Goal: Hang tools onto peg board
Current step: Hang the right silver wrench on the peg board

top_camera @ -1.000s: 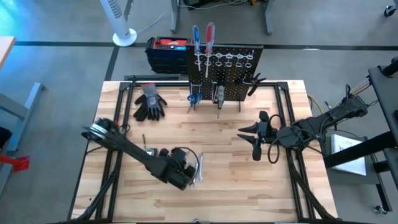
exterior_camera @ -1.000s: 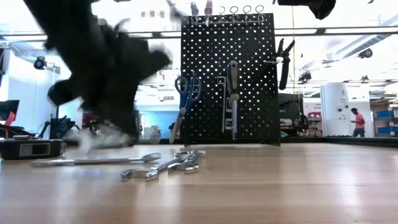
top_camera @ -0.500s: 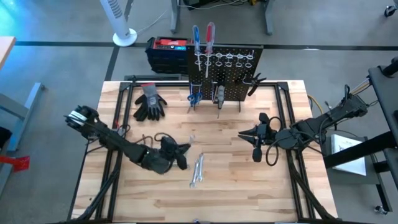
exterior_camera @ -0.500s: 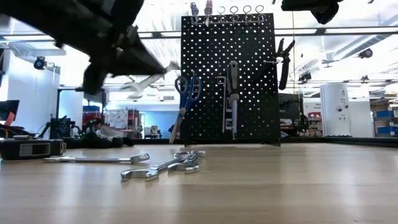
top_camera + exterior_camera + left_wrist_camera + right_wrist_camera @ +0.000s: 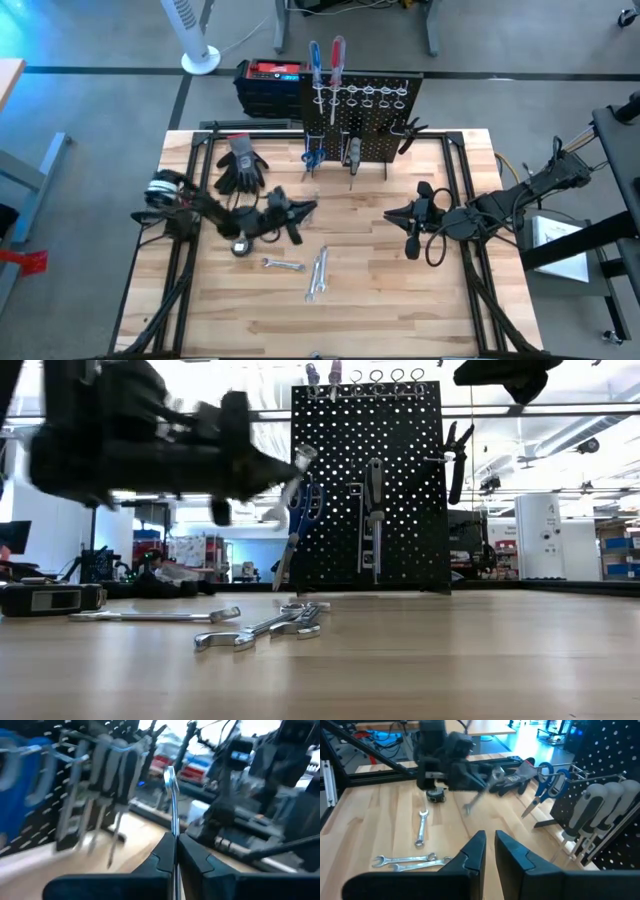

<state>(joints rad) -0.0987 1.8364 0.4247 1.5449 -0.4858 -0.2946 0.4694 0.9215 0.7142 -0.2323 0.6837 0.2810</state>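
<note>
**One wrench in the air, three more waiting on the bench**

The left gripper [image 5: 171, 851] has its fingers [image 5: 159, 860] pinched on a silver wrench [image 5: 172, 802], which stands up out of them, its open end pointing toward the peg board [image 5: 366, 485]. In the high view this gripper [image 5: 290, 215] hangs over the middle of the bench [image 5: 380, 310], short of the board at the far edge; the low view shows the wrench [image 5: 290, 485] raised clear of the bench top, just in front of the blue-handled scissors [image 5: 297, 510].

The right gripper [image 5: 489, 851] waits over the right half of the bench, its fingers nearly pressed together and holding nothing.

Already hung: the red and blue screwdrivers [image 5: 325, 60] stand in the ring hooks along the board's top, the scissors hang at its left, a dark-handled tool [image 5: 374, 510] hangs at its middle, and the pliers [image 5: 457, 450] hang off its right side.

Left to do, as I judge it: hang the wrench now held, then the pair of wrenches [image 5: 316, 275] lying together near the bench's centre and the single wrench [image 5: 283, 264] just beside them. A small round dark object [image 5: 240, 246] also lies on the bench under the left arm; it is a tape measure. The work gloves [image 5: 240, 165] lie near the far left corner.
</note>
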